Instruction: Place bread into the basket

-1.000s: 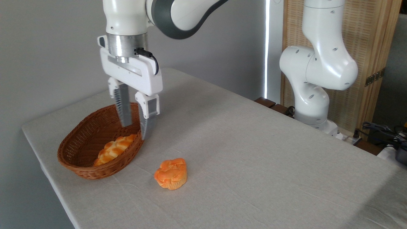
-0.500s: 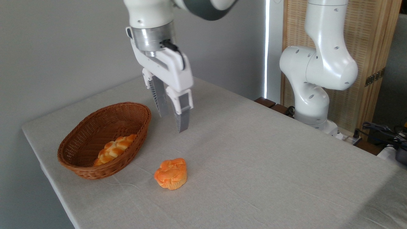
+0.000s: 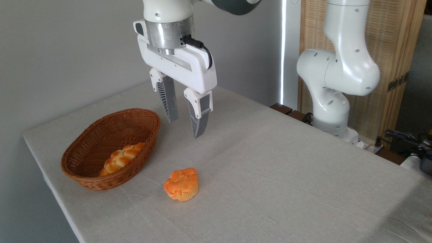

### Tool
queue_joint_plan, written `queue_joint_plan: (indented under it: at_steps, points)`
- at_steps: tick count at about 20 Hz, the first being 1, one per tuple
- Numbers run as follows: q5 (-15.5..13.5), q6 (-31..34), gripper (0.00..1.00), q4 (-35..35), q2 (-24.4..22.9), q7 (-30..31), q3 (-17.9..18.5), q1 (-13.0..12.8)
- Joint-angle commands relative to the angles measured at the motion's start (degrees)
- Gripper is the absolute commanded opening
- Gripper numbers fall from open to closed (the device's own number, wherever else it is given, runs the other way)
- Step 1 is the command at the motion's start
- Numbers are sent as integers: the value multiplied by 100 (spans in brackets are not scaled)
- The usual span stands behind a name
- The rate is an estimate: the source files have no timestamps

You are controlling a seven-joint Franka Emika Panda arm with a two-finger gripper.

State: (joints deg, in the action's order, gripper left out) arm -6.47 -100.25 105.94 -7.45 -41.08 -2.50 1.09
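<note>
Already bread (image 3: 121, 157) inside basket (image 3: 87, 177); gripper (image 3: 185, 126) empty.

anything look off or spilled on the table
Nothing stands out. The bread lies inside the basket, the bun sits upright on the table, and the open claw hangs empty above it.

basket (image 3: 101, 135): woven wicker | bread (image 3: 121, 157): glazed sheen | table (image 3: 270, 162): matt cloth | tool (image 3: 185, 127): glossy plastic
</note>
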Motion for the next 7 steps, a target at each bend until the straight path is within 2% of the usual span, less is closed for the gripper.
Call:
queue_joint_plan:
  at_steps: [1,4,7]
  points:
    - [198,-249,100,-91,77,118,-49,-22]
    - [593,-249,100,-91,104,127,-312,-30]
    - [621,-223,100,-82,113,153,-427,-30]
